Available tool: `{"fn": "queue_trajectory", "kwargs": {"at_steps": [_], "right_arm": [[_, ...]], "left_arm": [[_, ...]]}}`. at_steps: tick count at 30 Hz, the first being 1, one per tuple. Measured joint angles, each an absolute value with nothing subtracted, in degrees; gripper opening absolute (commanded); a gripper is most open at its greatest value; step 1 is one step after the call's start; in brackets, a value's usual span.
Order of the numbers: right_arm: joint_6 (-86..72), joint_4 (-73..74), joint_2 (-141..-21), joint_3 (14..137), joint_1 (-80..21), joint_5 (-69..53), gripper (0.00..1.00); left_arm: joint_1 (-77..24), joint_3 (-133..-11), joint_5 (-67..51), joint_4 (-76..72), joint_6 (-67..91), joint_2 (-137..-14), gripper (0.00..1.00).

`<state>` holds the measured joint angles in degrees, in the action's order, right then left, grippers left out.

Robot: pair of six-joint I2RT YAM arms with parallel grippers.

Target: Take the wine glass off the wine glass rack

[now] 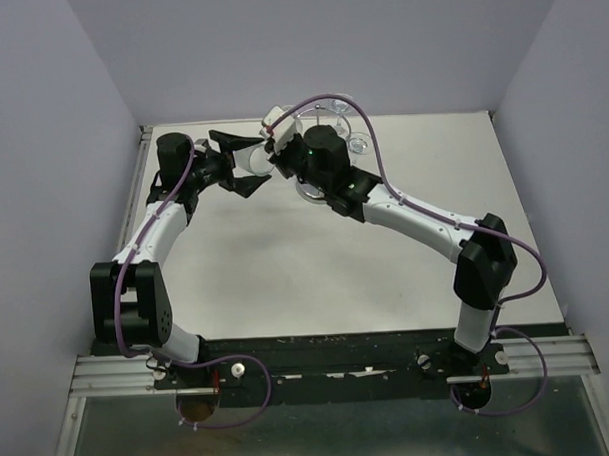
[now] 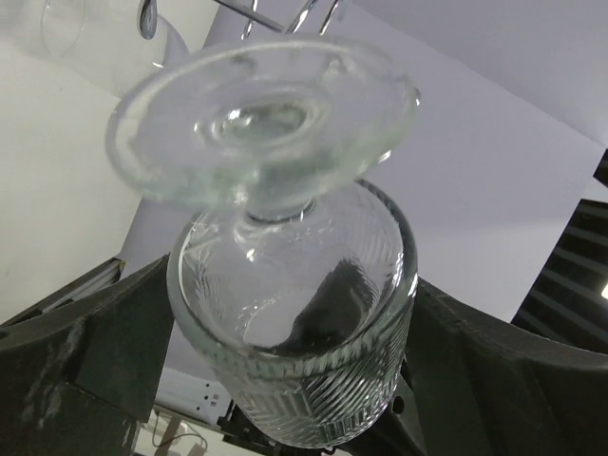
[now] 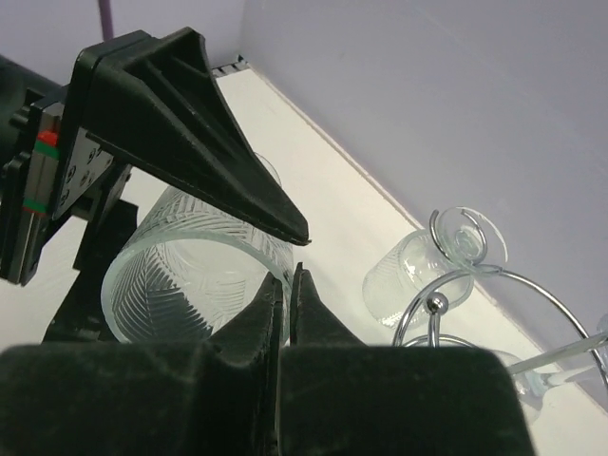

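Top external: the left gripper [image 1: 260, 159] and right gripper [image 1: 282, 161] meet tip to tip at the far side of the table [image 1: 286, 269], just left of the wine glass rack [image 1: 343, 117]. The left jaws stand widely spread.

Left wrist: the ribbed wine glass [image 2: 294, 313] lies off the rack, foot toward the camera, between the left fingers [image 2: 85, 351]. They flank the bowl, and contact cannot be confirmed. A dark shape shows through the bowl.

Right wrist: the right fingers [image 3: 306, 309] are closed to a thin slit, apparently pinching the bowl's rim. One left finger lies across the bowl. A second glass [image 3: 408, 271] hangs from a rack hook beyond, foot uppermost.
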<state>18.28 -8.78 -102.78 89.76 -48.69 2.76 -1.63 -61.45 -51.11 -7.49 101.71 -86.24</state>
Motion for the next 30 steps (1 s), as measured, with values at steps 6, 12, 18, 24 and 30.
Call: {"fn": "queue_trajectory", "kwargs": {"at_steps": [6, 12, 18, 24, 30], "right_arm": [[16.1, -5.9, -108.0, 97.3, -49.3, 6.8, 0.01], [16.8, -8.6, -108.1, 97.7, -49.4, 9.5, 0.01], [17.0, -9.3, -105.6, 97.7, -43.1, 11.4, 0.01], [17.6, -9.4, -95.0, 94.2, -30.8, 12.5, 0.01], [18.3, -7.1, -79.6, 85.6, -14.0, 12.9, 0.01]], "left_arm": [[-0.6, -61.5, -48.4, -7.2, 100.2, -85.6, 0.99], [3.0, -62.1, -48.4, -7.2, 97.9, -83.1, 0.99], [6.7, -68.0, -48.3, -5.7, 87.2, -82.3, 0.99], [7.1, -72.1, -49.0, -3.5, 56.1, -80.1, 0.99], [6.6, -69.1, -45.9, 0.8, 38.9, -77.4, 0.99]]}}
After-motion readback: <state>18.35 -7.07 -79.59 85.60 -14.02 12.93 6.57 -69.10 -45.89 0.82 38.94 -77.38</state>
